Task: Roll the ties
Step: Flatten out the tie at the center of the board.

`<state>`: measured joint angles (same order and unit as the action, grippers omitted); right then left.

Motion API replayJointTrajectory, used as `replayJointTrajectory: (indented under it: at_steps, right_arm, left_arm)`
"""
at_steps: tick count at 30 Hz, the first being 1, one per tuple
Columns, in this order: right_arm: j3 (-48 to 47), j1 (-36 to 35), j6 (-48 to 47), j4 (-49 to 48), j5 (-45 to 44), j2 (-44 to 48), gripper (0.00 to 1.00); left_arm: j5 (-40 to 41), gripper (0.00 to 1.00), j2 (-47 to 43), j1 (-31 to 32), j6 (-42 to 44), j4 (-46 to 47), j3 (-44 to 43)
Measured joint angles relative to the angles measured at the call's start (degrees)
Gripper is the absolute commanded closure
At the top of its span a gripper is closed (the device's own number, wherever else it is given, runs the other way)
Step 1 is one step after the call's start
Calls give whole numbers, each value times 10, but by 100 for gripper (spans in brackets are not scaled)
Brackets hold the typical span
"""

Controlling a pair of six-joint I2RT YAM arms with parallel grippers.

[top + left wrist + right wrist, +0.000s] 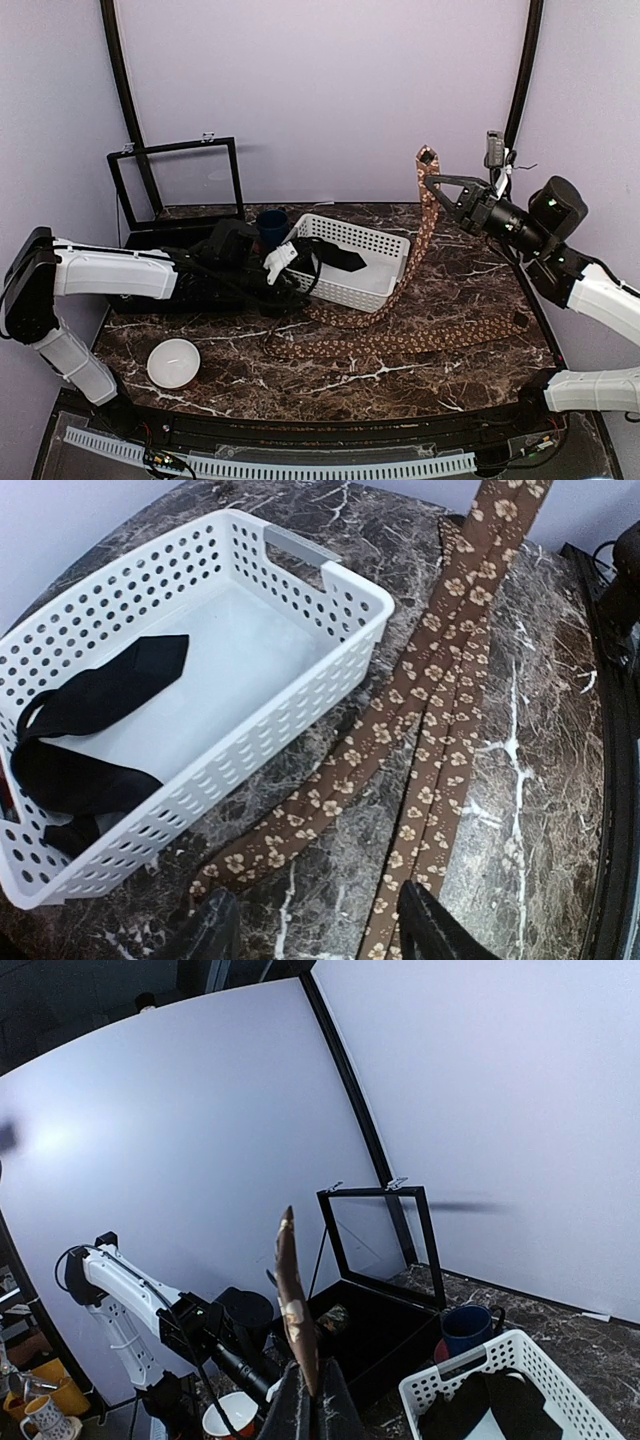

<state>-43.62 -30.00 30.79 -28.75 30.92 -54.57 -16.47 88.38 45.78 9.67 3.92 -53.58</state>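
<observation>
A brown tie with a tan flower pattern (400, 338) lies folded along the table and rises to my right gripper (432, 186). That gripper is shut on the tie near its narrow end and holds it high above the table. In the right wrist view the end (294, 1300) sticks up from the closed fingers (300, 1410). My left gripper (283, 262) is open and low beside the white basket. In the left wrist view the tie's two strips (420, 740) run between its fingertips (208, 930). A small patterned roll (335, 1320) sits in the black box.
The white basket (385, 285) holds a black cloth (338, 258), also in the left wrist view (90, 720). A black box with its lid up (180, 180) stands at the back left, a blue mug (271, 227) beside it. A white bowl (172, 362) sits front left.
</observation>
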Motion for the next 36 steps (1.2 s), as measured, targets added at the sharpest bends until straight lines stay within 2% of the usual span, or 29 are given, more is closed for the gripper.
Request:
replayJointTrajectory:
  at_steps: [6,12,14,16,22,23,24,25,29,32,34,35,36]
  right_arm:
    - [22,0,0,-29,0,9,100]
    - [44,-11,0,-84,1,1,100]
    - [45,-30,0,-106,1,-14,100]
    - [44,-55,0,-119,2,-32,100]
    - [25,-122,0,-119,3,-91,100]
    - [20,-127,0,-118,3,-97,76]
    - [17,-131,0,-117,-18,-101,97]
    - [10,-135,1,-115,14,-105,100]
    - [-6,-146,35,-115,156,-115,100]
    - [-15,-155,56,-113,212,-120,100]
    - [-18,-157,63,-110,232,-122,100]
    - [-18,-157,64,-109,237,-123,100]
    - [-18,-157,65,-106,242,-123,100]
  left_arm:
    - [-38,38,16,40,6,44,13]
    - [-146,32,24,52,-31,183,6]
    - [-178,24,25,52,-54,237,-10]
    - [-207,21,32,52,-78,282,-35]
    - [-264,22,69,58,-150,419,-94]
    - [-268,23,73,62,-155,433,-95]
    - [-272,24,77,68,-158,444,-96]
    - [-275,26,83,75,-162,449,-99]
    - [-276,42,106,95,-169,467,-107]
    - [-274,60,117,101,-178,477,-107]
    - [-271,74,120,101,-182,483,-108]
    - [-268,88,120,101,-185,486,-108]
    - [-261,96,120,101,-185,490,-107]
